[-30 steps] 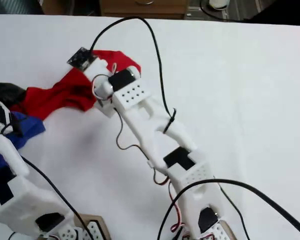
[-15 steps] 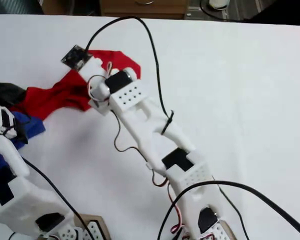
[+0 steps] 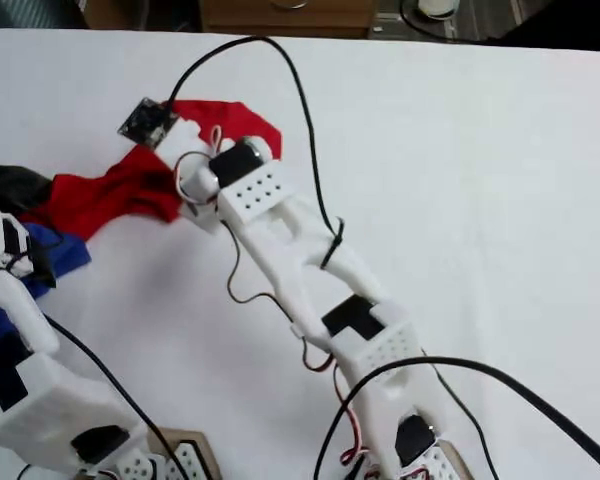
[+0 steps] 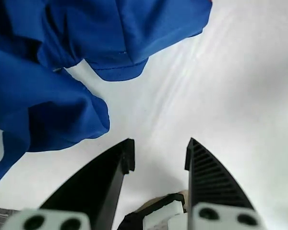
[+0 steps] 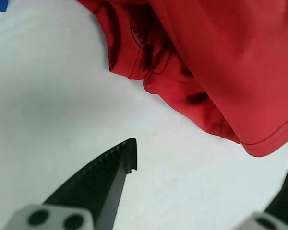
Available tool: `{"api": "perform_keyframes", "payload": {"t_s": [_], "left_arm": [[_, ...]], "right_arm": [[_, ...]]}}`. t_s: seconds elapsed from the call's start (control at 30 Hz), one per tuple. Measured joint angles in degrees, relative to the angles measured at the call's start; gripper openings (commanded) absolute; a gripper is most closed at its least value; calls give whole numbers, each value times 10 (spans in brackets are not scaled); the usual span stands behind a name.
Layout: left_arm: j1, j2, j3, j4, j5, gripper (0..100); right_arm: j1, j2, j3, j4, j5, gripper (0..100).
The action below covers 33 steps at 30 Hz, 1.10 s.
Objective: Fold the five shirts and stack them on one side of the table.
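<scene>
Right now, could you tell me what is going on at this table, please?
Two robot arms are at crumpled shirts on the white table. The right gripper is open at the edge of the red shirt, the left gripper open beside the blue shirt; neither holds anything. A black shirt lies nearby. Nothing looks folded yet.

Robot lab, white table (image 3: 500, 180), wooden cabinet (image 3: 280, 18) behind

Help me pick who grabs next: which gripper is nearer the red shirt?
Right. The right gripper is open at the red shirt's edge; the left gripper is beside the blue shirt, apart from the red one.
</scene>
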<state>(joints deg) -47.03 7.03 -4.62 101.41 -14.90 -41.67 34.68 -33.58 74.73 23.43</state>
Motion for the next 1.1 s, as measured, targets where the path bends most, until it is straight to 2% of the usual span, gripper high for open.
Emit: {"api": "perform_keyframes", "payload": {"t_s": [0.27,0.73,1.1], "left_arm": [[0,0,0,0,0,195],[0,0,0,0,1,195],[0,0,0,0,1,196]], "right_arm": [[0,23,0,-1,0,454],[-15,31,0,-76,0,454],[-15,149,-32,-213,2,454]]}}
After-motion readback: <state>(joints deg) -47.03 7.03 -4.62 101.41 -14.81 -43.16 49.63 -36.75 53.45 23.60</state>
